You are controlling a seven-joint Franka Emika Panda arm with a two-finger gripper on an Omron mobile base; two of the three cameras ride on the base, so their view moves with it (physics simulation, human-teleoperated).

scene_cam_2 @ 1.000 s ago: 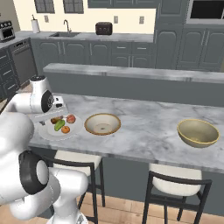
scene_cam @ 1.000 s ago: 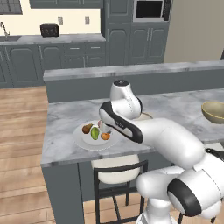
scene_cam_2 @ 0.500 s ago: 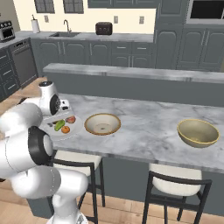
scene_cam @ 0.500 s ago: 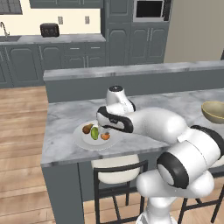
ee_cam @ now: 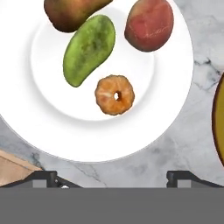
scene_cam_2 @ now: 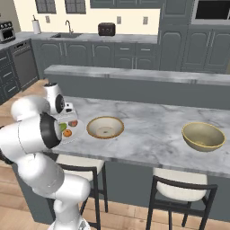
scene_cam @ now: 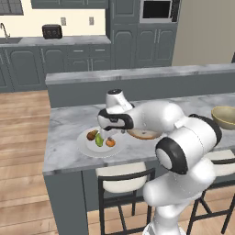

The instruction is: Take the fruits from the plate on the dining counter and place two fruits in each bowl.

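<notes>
step: first pick, judged — gripper (ee_cam: 112, 177) hangs over the plate (ee_cam: 175, 87) with nothing between its tips; all four fruits on the plate, both bowls bare
claw: spread wide, tips far apart at the bottom of the hand view, holding nothing
plate: white, on the dining counter (scene_cam: 69, 124) near its front edge; in the left base view (scene_cam: 87, 148) it sits at 9 o'clock of the near bowl
plate contents: orange round fruit (ee_cam: 114, 95) off plate centre, nearest the tips; green oval fruit (ee_cam: 89, 49) at 11 o'clock of it; reddish-pink fruit (ee_cam: 149, 25) at 1 o'clock; brown pear-shaped fruit (ee_cam: 70, 12) at 11 o'clock beyond the green one, cut by the frame edge
fruit contact: green and brown look touching; orange stands apart from the rest
near bowl: tan (scene_cam_2: 105, 127), just beside the plate at 3 o'clock in the right base view, pale inside, nothing in it
far bowl: tan (scene_cam_2: 203, 136), well apart down the counter at 3 o'clock, nothing in it
next move: judged — shift forward to centre on the orange fruit, drop so the tips straddle it, pinch, lift, carry to the near bowl
risk: judged — small round fruit may roll off the tips; green one close by could get nudged
</notes>
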